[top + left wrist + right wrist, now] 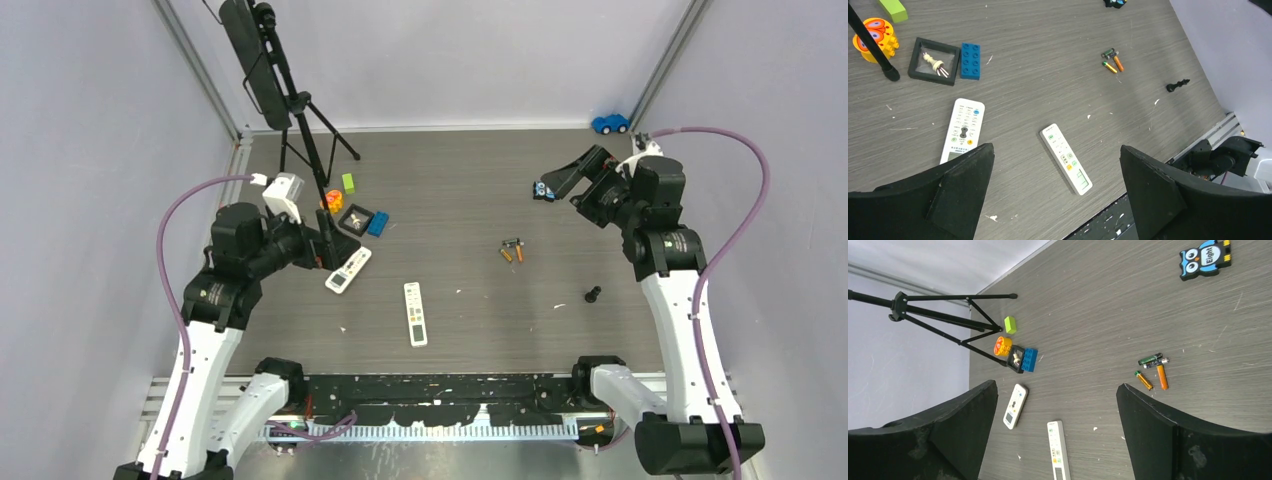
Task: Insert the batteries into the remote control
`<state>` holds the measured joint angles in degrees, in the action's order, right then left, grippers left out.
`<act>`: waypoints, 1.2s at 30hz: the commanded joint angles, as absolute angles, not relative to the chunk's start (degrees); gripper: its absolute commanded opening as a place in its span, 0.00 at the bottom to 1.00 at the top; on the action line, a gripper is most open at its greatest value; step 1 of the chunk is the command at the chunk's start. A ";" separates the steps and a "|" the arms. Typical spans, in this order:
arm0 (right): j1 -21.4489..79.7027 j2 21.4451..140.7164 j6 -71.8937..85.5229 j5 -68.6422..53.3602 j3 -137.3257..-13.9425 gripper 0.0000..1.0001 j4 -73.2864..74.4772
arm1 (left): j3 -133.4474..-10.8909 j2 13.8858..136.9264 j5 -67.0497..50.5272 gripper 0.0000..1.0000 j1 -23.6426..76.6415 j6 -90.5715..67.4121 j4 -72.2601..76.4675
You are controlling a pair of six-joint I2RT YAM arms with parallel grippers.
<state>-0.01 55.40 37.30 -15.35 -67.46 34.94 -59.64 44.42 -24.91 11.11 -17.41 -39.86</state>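
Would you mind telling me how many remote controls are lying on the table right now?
2. The wider white remote lies near the blue brick; the slimmer white remote lies to its right, nearer the table front edge. None appears hidden.

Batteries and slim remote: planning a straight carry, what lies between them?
Bare tabletop, save a tiny white speck, between the batteries and the slim remote; the top external view shows it.

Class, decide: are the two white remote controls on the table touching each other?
Apart. The left wrist view shows bare table between the wide remote and the slim remote.
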 commanded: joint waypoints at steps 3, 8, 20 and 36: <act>7.00 55.56 37.52 -15.20 -57.93 0.98 22.47 | -55.72 41.75 -23.18 1.00 10.92 -20.11 -29.18; 25.61 58.24 38.34 3.30 -54.58 0.99 22.60 | -54.68 42.35 -17.46 1.00 10.90 -22.45 -28.71; 56.64 79.86 46.35 31.77 -59.34 0.99 29.20 | -49.08 38.00 -14.44 1.00 10.90 -26.81 -23.28; 65.83 102.87 47.10 20.23 -68.93 0.86 27.10 | -48.27 38.38 -10.94 1.00 10.90 -26.46 -26.16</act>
